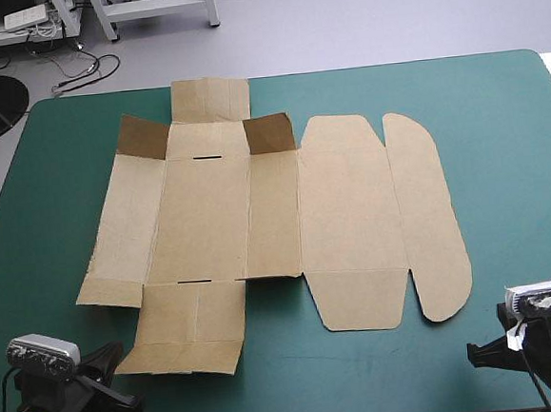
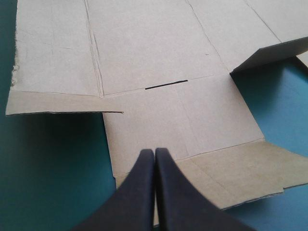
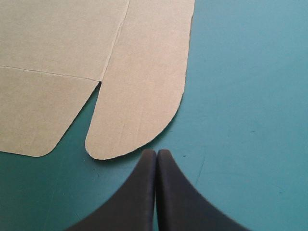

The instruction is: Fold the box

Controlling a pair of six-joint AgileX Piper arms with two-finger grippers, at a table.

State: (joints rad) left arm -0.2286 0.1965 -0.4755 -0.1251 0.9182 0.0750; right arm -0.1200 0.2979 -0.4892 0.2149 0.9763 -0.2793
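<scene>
High view first: the brown box [image 1: 258, 226] lies opened out flat on the teal-green bench [image 1: 496, 93], ahead of both arms, with two small far flaps standing up. The left fingers [image 1: 112, 376] sit right at its near flap. The right fingers [image 1: 487, 352] sit off to the side of the rounded lid corner, clear of it.

Left wrist now: the left fingers [image 2: 154, 155] are pressed together in one point, and the box [image 2: 154, 48] stretches away ahead, its near flap under the tip.

Right wrist: the right fingers [image 3: 156, 155] are pressed together too, over bare bench, with the box's [image 3: 139, 72] rounded flap just ahead and not touching.
</scene>
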